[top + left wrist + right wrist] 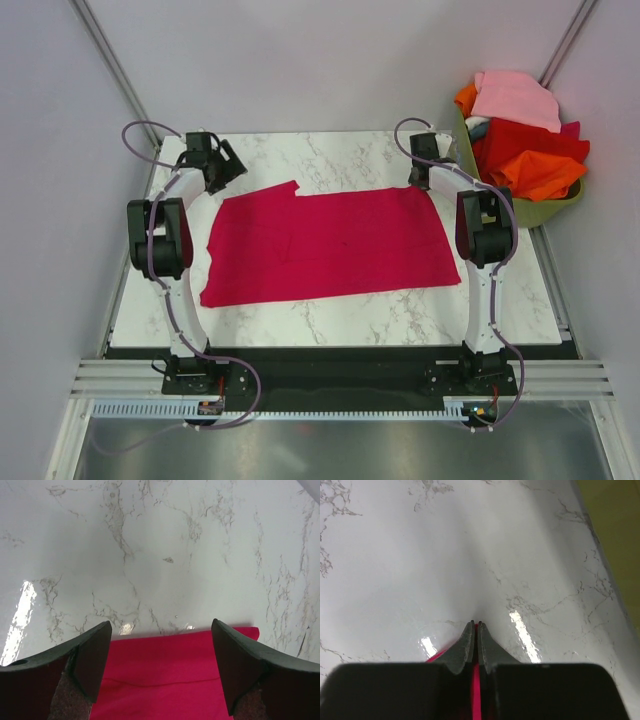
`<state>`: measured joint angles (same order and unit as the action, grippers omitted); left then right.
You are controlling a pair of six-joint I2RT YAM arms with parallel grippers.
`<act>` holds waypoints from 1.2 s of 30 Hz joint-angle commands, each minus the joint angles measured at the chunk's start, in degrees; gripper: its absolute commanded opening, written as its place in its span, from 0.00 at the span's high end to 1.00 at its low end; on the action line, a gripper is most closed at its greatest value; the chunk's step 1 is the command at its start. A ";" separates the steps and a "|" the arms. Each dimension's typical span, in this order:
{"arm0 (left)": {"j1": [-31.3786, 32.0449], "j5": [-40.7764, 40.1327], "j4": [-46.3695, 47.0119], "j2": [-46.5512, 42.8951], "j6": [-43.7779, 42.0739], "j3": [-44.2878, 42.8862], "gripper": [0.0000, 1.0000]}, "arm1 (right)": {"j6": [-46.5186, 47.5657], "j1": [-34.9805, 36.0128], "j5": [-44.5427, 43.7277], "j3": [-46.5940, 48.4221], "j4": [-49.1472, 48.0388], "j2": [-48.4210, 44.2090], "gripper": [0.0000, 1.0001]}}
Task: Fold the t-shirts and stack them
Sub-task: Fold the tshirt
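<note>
Top view, with both wrist views. The crimson t-shirt (325, 250) is shown spread flat on the marble table (330, 160), its long axis running from left to right across the frame, so that one short end is presented to each arm. The edge on which the coming move depends is the upper one. At its upper right corner the right gripper (424, 178) is seen with the jaws drawn together. A thin strip of crimson is visible between them in the right wrist view, so the cloth is judged to be pinched there. At the upper left corner the left gripper (225, 170) is seen with the jaws spread wide and nothing held. In the left wrist view the hem is shown crossing the lower part of the frame between the two fingers (87, 662), with bare marble beyond. The cloth therefore lies below and just behind the fingertips. It is judged that this corner has not yet been taken, and that the left arm, being the nearer, would have to descend and close on it before the edge could be lifted evenly. The other t-shirts (520, 125), pink, red and orange, are heaped in the olive basket (545, 212) at the upper right.
</note>
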<state>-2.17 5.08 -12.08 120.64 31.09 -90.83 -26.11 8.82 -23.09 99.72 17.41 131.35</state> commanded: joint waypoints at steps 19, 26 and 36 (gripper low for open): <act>0.33 -1.82 -13.94 3.81 -8.50 -5.94 0.20 | -0.70 -0.03 3.40 0.30 -0.27 0.31 0.96; 1.30 -10.44 -17.28 3.11 -9.29 -6.03 0.20 | -0.52 -0.03 2.17 -0.32 -0.27 -0.30 0.96; 1.38 -6.42 -18.68 4.51 -9.21 -7.08 0.25 | -0.61 0.06 2.79 -0.23 -0.18 -0.22 0.96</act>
<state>-0.56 -4.51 -28.67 126.06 24.32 -97.12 -26.17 8.71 -21.43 99.72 17.17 131.35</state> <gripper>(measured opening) 0.779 0.057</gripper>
